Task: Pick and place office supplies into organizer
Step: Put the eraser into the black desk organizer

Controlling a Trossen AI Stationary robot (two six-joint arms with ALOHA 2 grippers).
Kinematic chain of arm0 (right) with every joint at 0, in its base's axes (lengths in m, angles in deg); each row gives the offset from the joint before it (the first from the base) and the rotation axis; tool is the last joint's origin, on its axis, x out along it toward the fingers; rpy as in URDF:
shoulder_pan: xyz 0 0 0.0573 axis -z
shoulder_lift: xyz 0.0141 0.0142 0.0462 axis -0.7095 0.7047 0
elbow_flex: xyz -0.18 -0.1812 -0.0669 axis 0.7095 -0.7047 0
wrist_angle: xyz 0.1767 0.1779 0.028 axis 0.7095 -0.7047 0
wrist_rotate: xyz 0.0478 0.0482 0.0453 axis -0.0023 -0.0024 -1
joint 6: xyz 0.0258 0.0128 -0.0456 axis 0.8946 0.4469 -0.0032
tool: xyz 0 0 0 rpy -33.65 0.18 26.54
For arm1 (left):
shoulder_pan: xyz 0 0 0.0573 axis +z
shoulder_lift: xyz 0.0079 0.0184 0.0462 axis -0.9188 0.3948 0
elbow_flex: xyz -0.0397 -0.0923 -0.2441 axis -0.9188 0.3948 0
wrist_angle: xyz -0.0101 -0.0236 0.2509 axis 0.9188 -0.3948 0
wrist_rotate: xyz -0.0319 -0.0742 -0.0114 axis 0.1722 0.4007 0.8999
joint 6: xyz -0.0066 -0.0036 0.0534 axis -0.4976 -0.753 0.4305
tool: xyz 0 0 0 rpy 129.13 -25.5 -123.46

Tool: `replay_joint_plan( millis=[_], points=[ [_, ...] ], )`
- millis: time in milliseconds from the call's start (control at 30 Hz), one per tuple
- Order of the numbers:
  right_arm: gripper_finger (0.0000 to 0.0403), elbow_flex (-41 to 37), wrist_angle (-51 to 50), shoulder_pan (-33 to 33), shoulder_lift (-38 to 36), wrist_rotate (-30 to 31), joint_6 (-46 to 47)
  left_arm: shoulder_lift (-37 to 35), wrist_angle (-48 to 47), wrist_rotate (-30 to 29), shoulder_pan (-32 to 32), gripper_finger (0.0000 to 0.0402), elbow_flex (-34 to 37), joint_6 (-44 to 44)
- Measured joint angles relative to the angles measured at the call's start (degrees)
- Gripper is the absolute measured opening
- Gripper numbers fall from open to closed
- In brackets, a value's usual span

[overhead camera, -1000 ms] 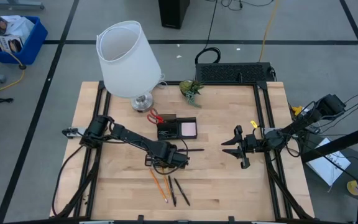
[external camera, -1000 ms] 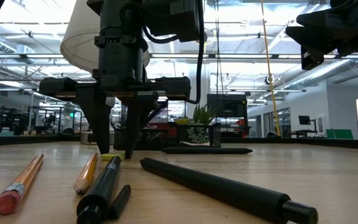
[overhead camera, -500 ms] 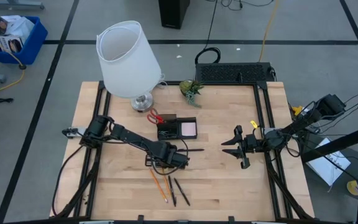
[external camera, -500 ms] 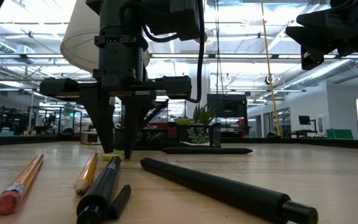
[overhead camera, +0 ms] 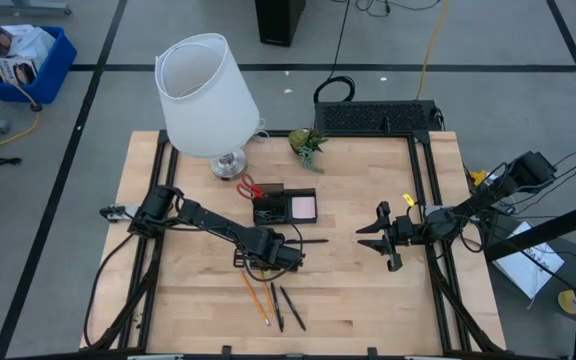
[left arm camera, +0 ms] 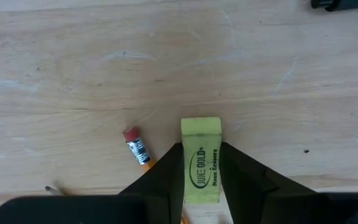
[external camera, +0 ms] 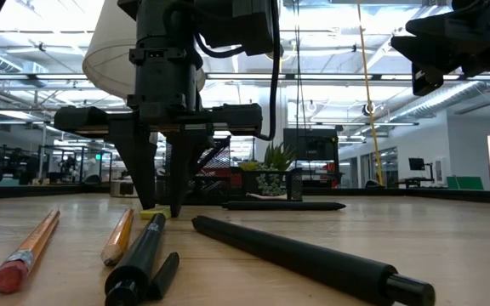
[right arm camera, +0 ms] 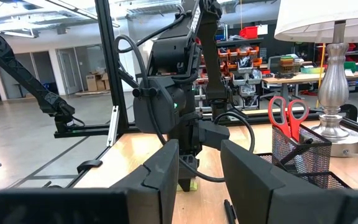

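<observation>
Since a second ago, left gripper (left arm camera: 201, 180) has narrowed its dark fingers onto the small yellow-green rectangular eraser (left arm camera: 201, 160) lying flat on the pale wooden table (overhead camera: 368, 290), which it now pinches. Behind sits the low black mesh organizer tray (overhead camera: 286, 207), red-handled scissors (overhead camera: 249, 186) upright at its corner. Right gripper (overhead camera: 380, 238) hovers apart, fingers parted and empty. Orange pencils (overhead camera: 256, 297) and black pens (overhead camera: 286, 307) lie nearby.

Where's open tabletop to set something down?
Bare wood: between the black mesh organizer and the right gripper; also the table's near-right corner. Crowded: around the left gripper, closed on a yellow-green eraser, beside orange pencils and black pens.
</observation>
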Motion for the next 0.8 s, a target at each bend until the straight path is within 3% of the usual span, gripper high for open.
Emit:
replay_joint_plan(
  millis=[800],
  points=[
    [0.0116, 0.0, 0.0, 0.0, 0.0, 0.0, 0.0, -2.0, -1.4, 1.0, 0.3, 0.0097, 0.2, -0.1]
  ],
)
